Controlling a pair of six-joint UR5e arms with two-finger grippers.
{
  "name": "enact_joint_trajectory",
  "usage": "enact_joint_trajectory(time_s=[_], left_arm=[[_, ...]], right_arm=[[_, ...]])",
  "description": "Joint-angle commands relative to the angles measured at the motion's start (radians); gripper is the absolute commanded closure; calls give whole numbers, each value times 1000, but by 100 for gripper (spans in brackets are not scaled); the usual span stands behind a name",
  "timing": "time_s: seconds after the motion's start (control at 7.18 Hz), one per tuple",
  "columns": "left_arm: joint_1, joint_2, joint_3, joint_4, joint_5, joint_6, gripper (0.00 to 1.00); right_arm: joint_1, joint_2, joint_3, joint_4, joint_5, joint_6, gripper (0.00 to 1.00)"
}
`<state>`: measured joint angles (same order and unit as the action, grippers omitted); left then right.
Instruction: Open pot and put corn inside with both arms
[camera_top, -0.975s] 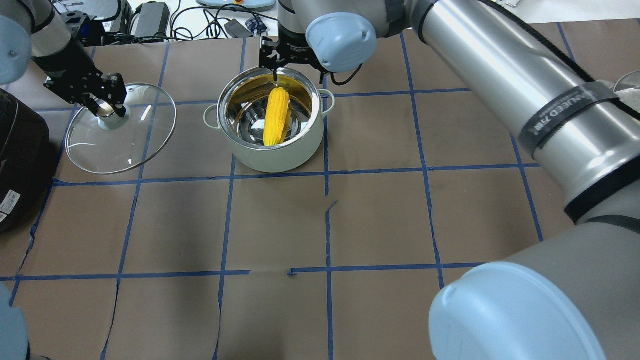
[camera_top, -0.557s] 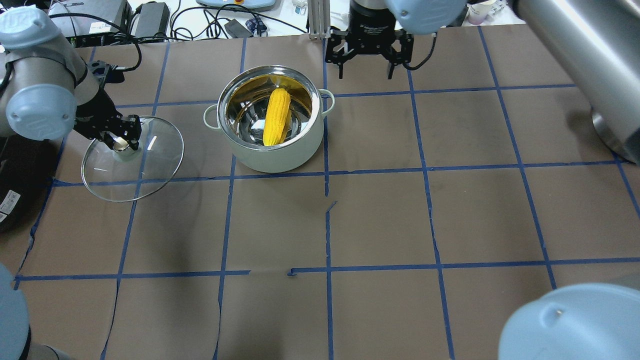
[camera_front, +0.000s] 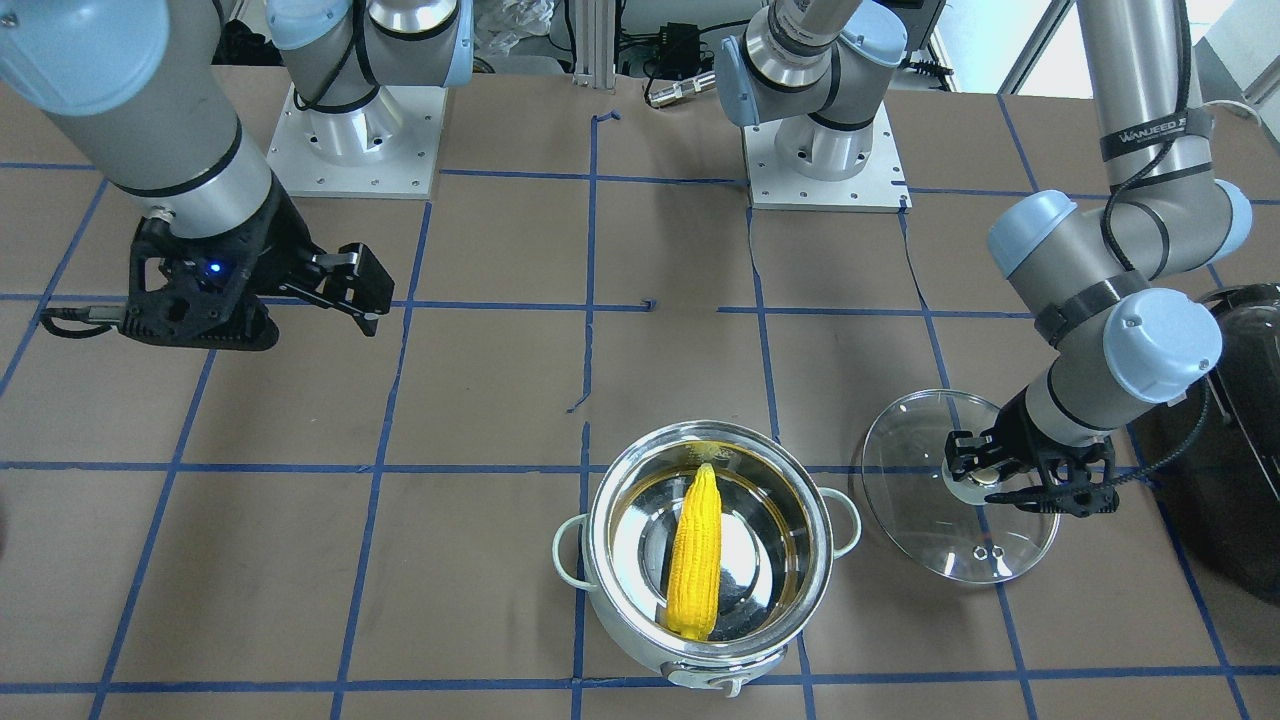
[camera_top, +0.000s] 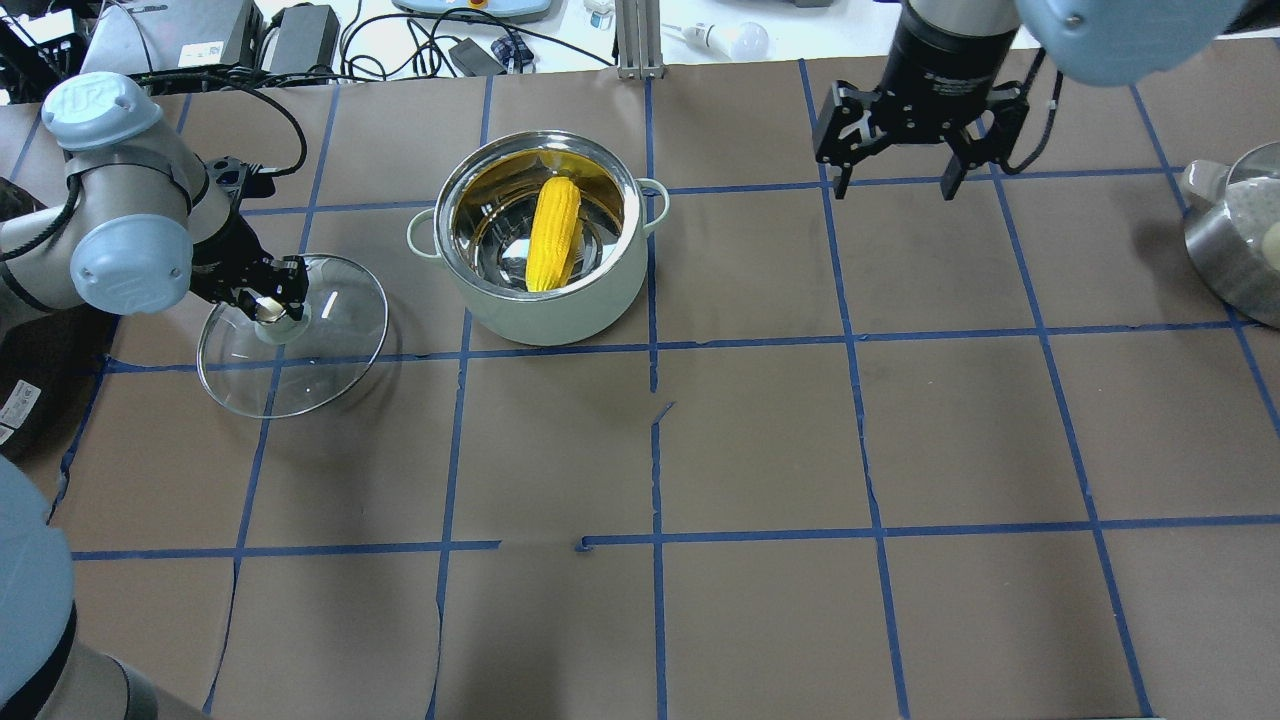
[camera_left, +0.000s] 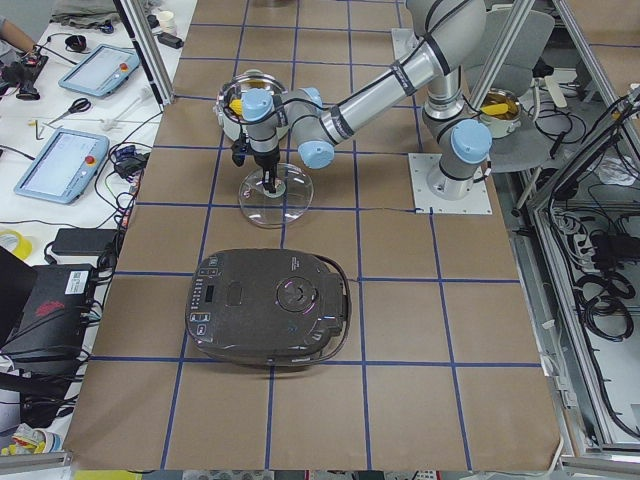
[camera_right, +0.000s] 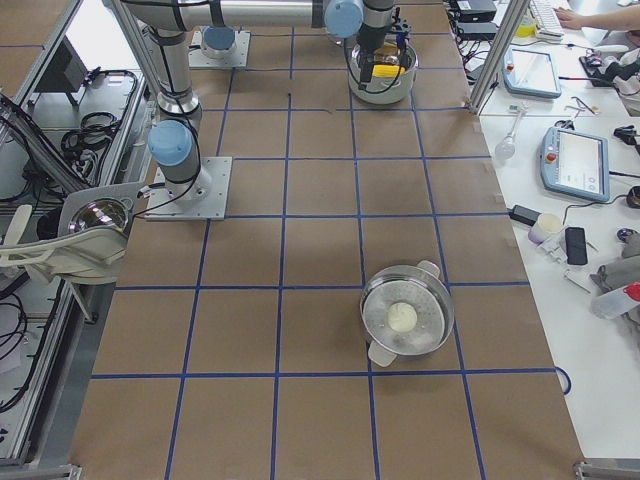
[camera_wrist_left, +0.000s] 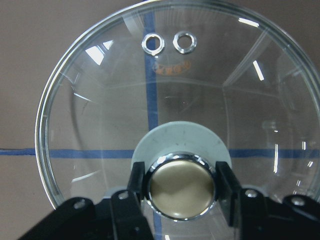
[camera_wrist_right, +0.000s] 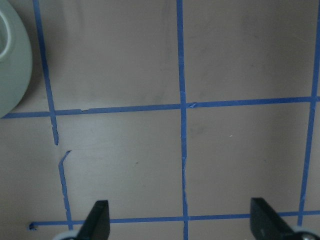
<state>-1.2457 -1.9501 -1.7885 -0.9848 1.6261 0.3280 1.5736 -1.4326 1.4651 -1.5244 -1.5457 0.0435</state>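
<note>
The mint-green pot (camera_top: 560, 318) stands open at the back middle of the table. The yellow corn (camera_top: 555, 235) lies inside it, leaning on the wall. It also shows in the front view (camera_front: 697, 555), inside the pot (camera_front: 592, 560). My left gripper (camera_top: 267, 304) is shut on the brass knob (camera_wrist_left: 182, 187) of the glass lid (camera_top: 310, 360) and holds it left of the pot, low over the table. I cannot tell whether the lid touches the table. My right gripper (camera_top: 893, 185) is open and empty, well right of the pot, with its fingertips (camera_wrist_right: 97, 222) over bare paper.
A large black appliance (camera_left: 270, 305) sits at the table's left end, close to the lid. A second steel pot (camera_top: 1235, 240) with a pale round thing inside stands at the right edge. Cables and devices line the back edge. Blue tape grids the brown paper.
My right gripper has left the corn in the pot and moved away to the right, open. My left gripper has lowered the lid toward the table.
</note>
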Motion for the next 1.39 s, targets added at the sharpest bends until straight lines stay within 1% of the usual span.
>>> enact_joint_trajectory(time_s=[0.0,0.28,0.56,0.7,0.84,0.98,1.11,1.25], left_arm=[[17,-3,-63,114,-8,9,100],[51,-3,-63,121,-32,65,100],[51,-3,-66,120,-31,56,100],[52,-3,-63,118,-31,59,89],[51,0,-61,117,-29,66,1],[42,23,-49,104,-20,60,0],[34,39,-19,39,-19,60,0],[22,65,18,-33,-18,59,0]], right_arm=[[-26,-80,104,-5,-1,-33,0],[-26,-95,118,10,-2,-30,0],[-26,-98,118,10,-2,-25,0],[-24,-98,119,12,-4,-19,0],[-24,-98,124,12,-5,31,0],[-24,-98,126,10,-5,62,0],[-24,-97,126,10,-22,55,0],[-24,-98,127,9,-61,50,0]])
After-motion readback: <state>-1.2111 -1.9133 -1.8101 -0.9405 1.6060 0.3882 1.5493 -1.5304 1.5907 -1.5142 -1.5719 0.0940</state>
